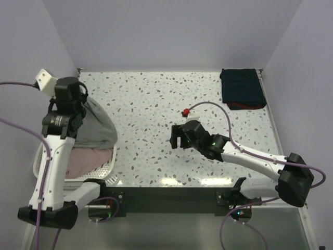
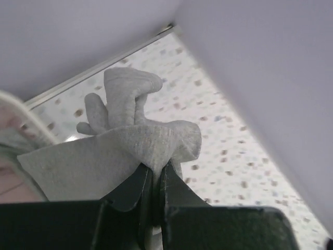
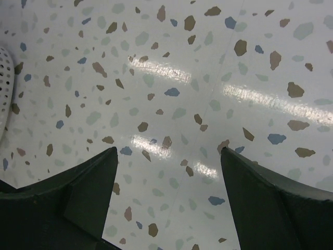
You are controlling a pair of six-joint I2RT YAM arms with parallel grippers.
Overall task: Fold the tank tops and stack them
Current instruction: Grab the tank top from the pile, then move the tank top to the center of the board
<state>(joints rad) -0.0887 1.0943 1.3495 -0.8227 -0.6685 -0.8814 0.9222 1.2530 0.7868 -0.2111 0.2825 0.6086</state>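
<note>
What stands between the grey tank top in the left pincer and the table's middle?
Only the right pincer, open, hanging over the middle of the table. Nothing else visible lies between there and the grey tank top.

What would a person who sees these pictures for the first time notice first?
Most striking is the grey tank top, bunched and pinched in the shut left gripper, hanging over the white basket at the left near edge of the table. At the far right corner lies a folded navy jersey, and the right gripper hangs open over the speckled middle.
</note>
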